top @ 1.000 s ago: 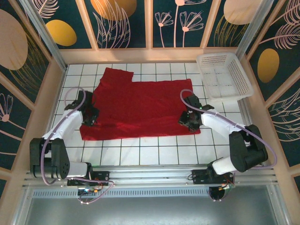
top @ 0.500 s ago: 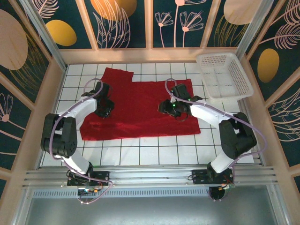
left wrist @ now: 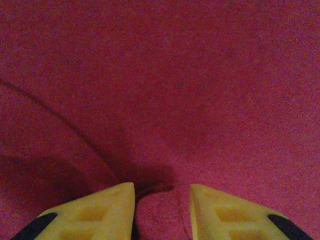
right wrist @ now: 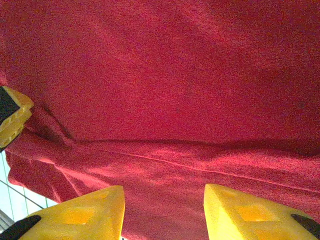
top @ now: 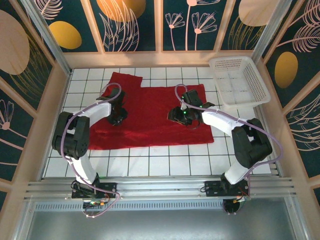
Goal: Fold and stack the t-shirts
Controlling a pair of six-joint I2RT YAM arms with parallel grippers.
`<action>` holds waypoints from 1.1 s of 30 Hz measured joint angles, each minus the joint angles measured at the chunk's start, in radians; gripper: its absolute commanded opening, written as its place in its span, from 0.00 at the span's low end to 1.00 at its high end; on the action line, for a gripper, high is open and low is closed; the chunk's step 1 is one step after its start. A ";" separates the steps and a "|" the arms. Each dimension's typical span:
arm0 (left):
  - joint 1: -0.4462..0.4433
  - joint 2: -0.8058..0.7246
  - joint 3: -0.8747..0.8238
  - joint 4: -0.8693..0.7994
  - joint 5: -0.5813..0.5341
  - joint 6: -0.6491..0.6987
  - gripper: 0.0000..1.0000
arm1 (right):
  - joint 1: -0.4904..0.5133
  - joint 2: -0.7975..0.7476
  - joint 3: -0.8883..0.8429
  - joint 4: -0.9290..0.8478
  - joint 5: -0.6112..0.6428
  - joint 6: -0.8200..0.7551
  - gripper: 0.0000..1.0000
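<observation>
The plain deep-red soft cloth t-shirt lies spread over the middle of the white tiled table, one short sleeve reaching toward the far left; the white plastic mesh basket stands in the far right corner, near the shirt's right edge but apart from it.

The left gripper sits low on the left part of the shirt, well inside its edge; the right gripper hovers above the cloth right of the middle; red fabric lies between the two.

In the left wrist view the yellow fingers stand narrowly apart; a small ridge of cloth rises into the gap, and a long crease runs in from the left; I cannot tell whether they pinch that ridge or only straddle it.

In the right wrist view the yellow fingers stand well apart, clamping nothing; the shirt lies under the gap, a doubled band with a stitched line crossing just ahead of the tips; a sliver of white tile shows at lower left.
</observation>
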 measured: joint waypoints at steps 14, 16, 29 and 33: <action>-0.023 0.039 0.018 0.006 -0.039 0.212 0.26 | -0.003 0.011 0.000 0.000 -0.019 -0.001 0.46; -0.034 0.040 0.018 0.006 -0.039 0.219 0.21 | -0.004 0.013 0.000 0.000 -0.019 -0.001 0.46; -0.045 0.040 0.017 -0.018 -0.056 0.230 0.00 | -0.014 0.015 0.000 0.000 -0.019 0.000 0.46; -0.046 0.019 0.017 -0.040 -0.074 0.230 0.00 | -0.015 0.015 0.000 0.000 -0.019 0.000 0.45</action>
